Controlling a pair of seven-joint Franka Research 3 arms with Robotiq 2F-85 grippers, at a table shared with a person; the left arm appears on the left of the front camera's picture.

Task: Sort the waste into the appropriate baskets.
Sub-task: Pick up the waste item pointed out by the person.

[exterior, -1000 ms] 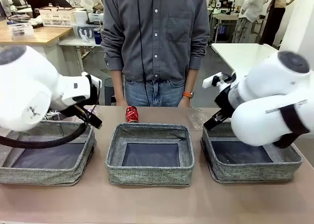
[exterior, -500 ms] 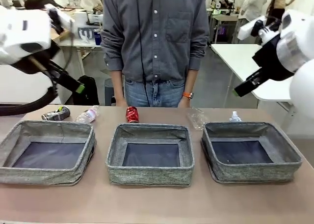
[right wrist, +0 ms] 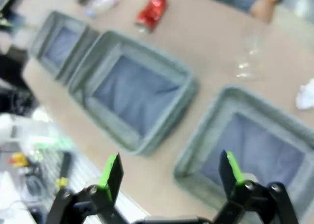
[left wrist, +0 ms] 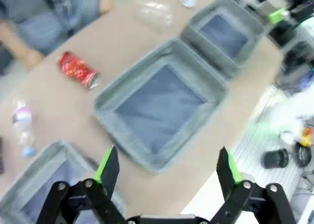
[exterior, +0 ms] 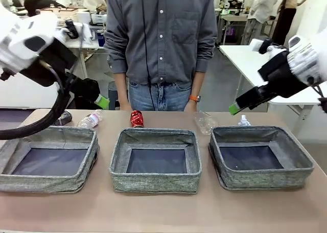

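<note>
Left gripper (left wrist: 167,155): jaws wide apart, empty; I see it higher than half a second ago. Right gripper (right wrist: 170,159): likewise. Unmoved on the table (exterior: 153,212) behind the baskets (exterior: 156,182): dark can (exterior: 64,119), pink-labelled bottle (exterior: 90,120), red can (exterior: 137,118), clear bottle (exterior: 203,121), paper wad (exterior: 244,121).

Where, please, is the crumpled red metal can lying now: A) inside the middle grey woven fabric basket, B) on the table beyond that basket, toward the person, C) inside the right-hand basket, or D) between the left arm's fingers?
B: the crumpled red metal can lies on the brown table just beyond the far rim of the middle grey woven fabric basket, not inside it.
</note>
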